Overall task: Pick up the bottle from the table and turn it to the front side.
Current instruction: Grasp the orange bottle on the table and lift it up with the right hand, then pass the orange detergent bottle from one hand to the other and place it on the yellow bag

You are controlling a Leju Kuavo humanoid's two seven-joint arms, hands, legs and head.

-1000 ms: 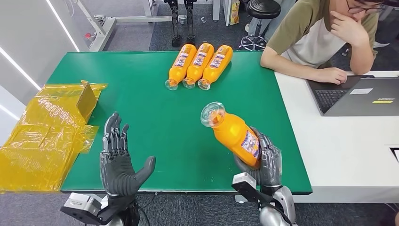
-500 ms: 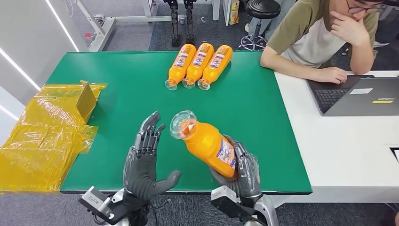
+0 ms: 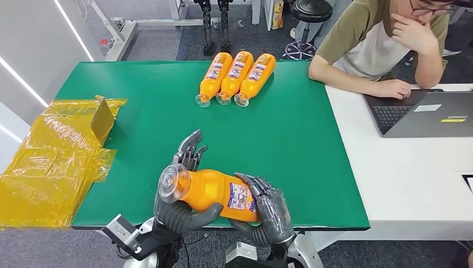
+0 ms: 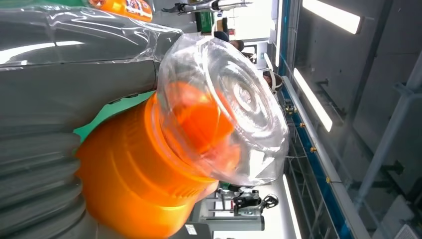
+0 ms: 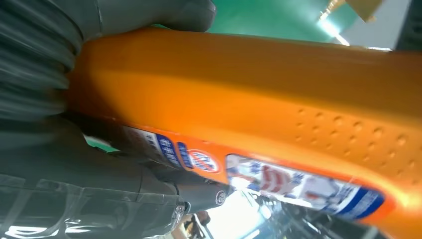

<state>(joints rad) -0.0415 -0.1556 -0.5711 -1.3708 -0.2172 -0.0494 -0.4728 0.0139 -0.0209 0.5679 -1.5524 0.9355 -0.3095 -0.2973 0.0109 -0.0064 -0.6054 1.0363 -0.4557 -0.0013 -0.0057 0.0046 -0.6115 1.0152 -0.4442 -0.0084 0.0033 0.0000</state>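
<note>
An orange bottle with a clear cap lies sideways in the air over the front edge of the green table, cap toward my left. My right hand grips its label end, fingers wrapped over the top. My left hand cradles the neck end, thumb curled along the front and fingers pointing up behind it. The left wrist view shows the clear cap and orange shoulder close against the palm. In the right wrist view the bottle's label side lies across dark fingers.
Three more orange bottles lie side by side at the table's far edge. Yellow plastic bags and a cardboard piece cover the left end. A person sits at the adjoining white table with a laptop.
My right hand has carried the bottle left and tipped it from slanted to lying sideways. My left hand has moved right and closed in under the neck end.
</note>
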